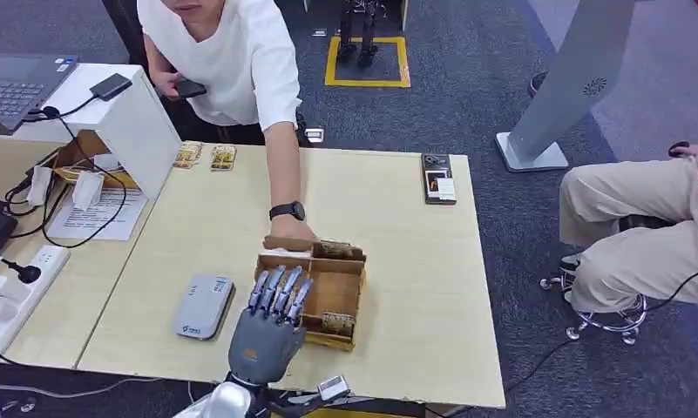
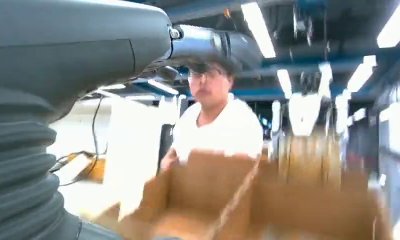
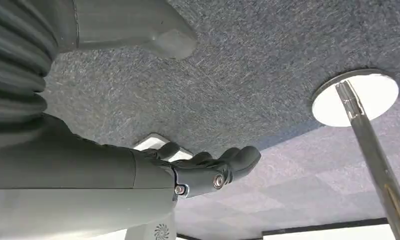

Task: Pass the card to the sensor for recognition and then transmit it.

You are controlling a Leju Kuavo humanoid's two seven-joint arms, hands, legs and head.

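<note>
— Step in hand? Left hand (image 1: 269, 320) over wooden box (image 1: 337, 290), fingers (image 1: 278, 288) spread, holding nothing.
— Cards (image 1: 337, 321) at box's 5 o'clock; next, pinch one, carry to sensor (image 1: 204, 306) at 9 o'clock.

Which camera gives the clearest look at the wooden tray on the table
The head view: the wooden tray shows whole and sharp, its compartments visible, the left hand over its near left side. The left wrist view shows it close but blurred. The right wrist view looks at carpet.
</note>
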